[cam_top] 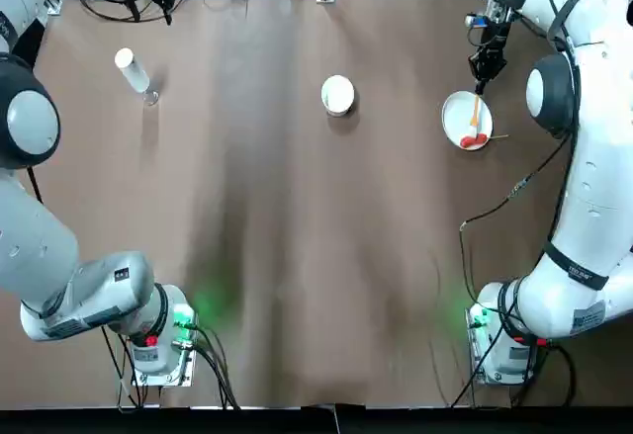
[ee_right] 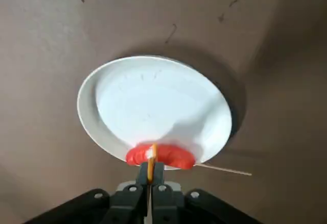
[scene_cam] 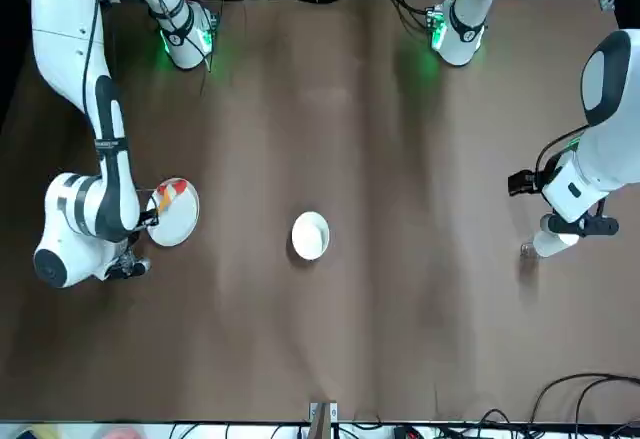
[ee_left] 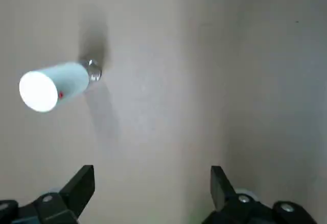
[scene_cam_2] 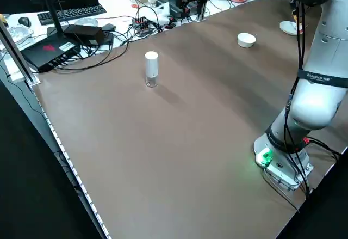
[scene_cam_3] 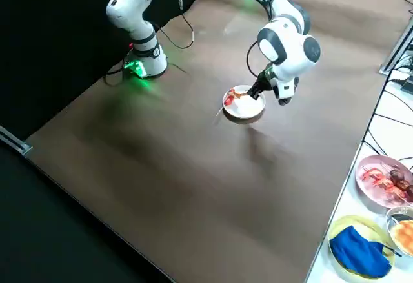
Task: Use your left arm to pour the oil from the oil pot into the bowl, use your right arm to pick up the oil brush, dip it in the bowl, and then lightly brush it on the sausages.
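Judging by how things lie, this looks to be some way from its last stretch. The right pincer is clenched on the oil brush, over the plate, with the brush's head at the sausage; whether it actually touches, I can't tell. The left pincer is released, its fingers wide apart, near the oil bottle but not on it.

Seen from overhead, with the arms' bases towards six o'clock, the bottle stands upright between nine and ten from the bowl, and the plate sits just past three. The sausage lies between five and six on the plate. I'd guess the pouring and dipping are still to come, as no oil can be made out in the bowl or on the brush, though I wouldn't swear to it. After that would come light strokes along the sausage.

The bottle is slim, clear at its foot, with a smooth white rounded cap. The bowl is small and round, the plate wide and shallow. The sausage is plump, red and glossy, a thin pale stick poking out past the rim. Soft creases run across the brown worktop.
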`<state>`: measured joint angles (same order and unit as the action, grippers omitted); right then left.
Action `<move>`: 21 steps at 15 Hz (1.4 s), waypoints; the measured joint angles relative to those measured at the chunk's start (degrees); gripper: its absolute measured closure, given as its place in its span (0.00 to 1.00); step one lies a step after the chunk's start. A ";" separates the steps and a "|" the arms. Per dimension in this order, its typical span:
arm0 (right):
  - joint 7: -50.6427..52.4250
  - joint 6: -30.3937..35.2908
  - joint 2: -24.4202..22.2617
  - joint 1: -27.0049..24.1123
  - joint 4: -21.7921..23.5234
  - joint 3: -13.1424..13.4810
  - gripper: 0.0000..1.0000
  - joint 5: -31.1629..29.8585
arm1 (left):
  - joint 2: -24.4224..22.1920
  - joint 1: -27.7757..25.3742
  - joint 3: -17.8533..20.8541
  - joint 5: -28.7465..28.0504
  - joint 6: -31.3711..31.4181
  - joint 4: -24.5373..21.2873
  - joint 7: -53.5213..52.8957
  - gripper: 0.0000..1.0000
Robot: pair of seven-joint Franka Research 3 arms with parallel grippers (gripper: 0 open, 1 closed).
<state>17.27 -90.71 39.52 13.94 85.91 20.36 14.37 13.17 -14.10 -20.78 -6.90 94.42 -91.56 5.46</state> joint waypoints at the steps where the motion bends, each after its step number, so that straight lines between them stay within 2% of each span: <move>1: 1.16 -0.07 0.00 -0.61 0.13 0.01 0.96 0.00 | -0.13 0.02 -0.01 0.00 -1.64 0.15 2.29 0.00; 5: 3.29 -0.89 -0.01 -2.86 0.17 0.03 0.96 -0.01 | -0.60 -0.38 0.12 0.00 -4.35 1.70 5.79 0.00; 10: 3.50 -1.08 -0.46 -2.83 -0.47 -0.13 0.96 -0.03 | -0.98 -0.38 0.11 -0.25 -5.79 2.28 6.13 0.00; 12: 3.43 -1.08 -1.36 -0.13 -1.08 -0.16 0.96 -0.85 | -0.98 -0.44 0.19 -0.27 -6.85 2.28 6.10 0.00; 16: 2.73 -1.08 -1.46 3.93 -0.77 -0.04 0.96 -7.23 | -0.91 -0.48 0.53 -0.27 -7.78 2.80 6.47 0.00; 21: 2.00 -1.78 -0.77 5.83 -0.35 -0.01 0.96 -8.19 | -0.89 -0.44 0.75 -0.27 -7.54 4.80 6.52 0.00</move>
<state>19.26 -92.48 38.75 19.78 85.56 20.34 6.18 12.28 -14.54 -20.03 -7.16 86.87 -86.75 11.98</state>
